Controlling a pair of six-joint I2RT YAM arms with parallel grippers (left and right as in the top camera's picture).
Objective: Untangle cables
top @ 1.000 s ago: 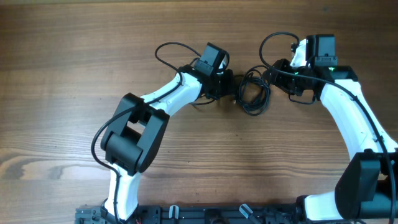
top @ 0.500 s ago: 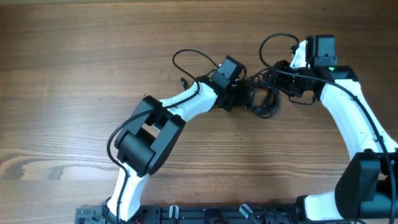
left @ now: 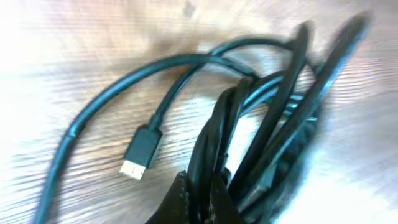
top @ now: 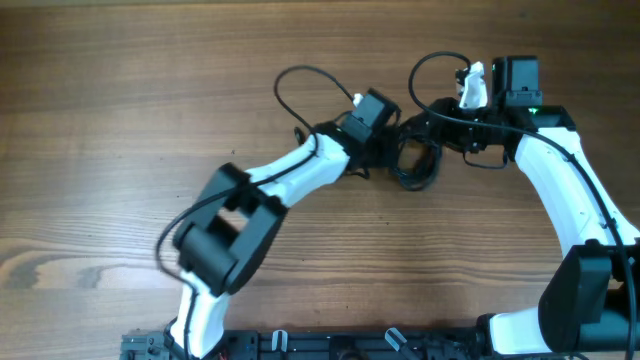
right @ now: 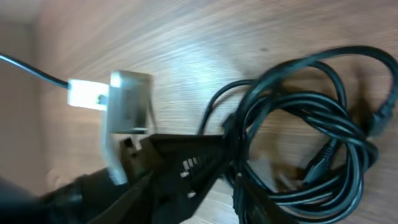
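The cables (top: 418,166) lie as one tangled bundle of thin black loops on the wooden table, between the two arms. My left gripper (top: 393,146) reaches in from the left and is shut on the cables' left side. In the left wrist view, several strands (left: 273,124) are pinched between the dark fingertips (left: 180,202), and a loose plug end (left: 140,158) lies beside them. My right gripper (top: 433,130) meets the bundle from the right. In the right wrist view, strands (right: 311,124) run down between its dark fingers (right: 186,165), which are still partly open round them.
Thicker black wires arch over the table from each arm, one (top: 300,80) behind the left wrist, one (top: 430,65) behind the right. A white block (right: 127,118) shows blurred at the left of the right wrist view. Arm bases (top: 300,345) line the table's front edge.
The left arm has swung right to the bundle and its gripper has closed on the strands. The bundle has shifted a little to the right. The right arm has barely moved.
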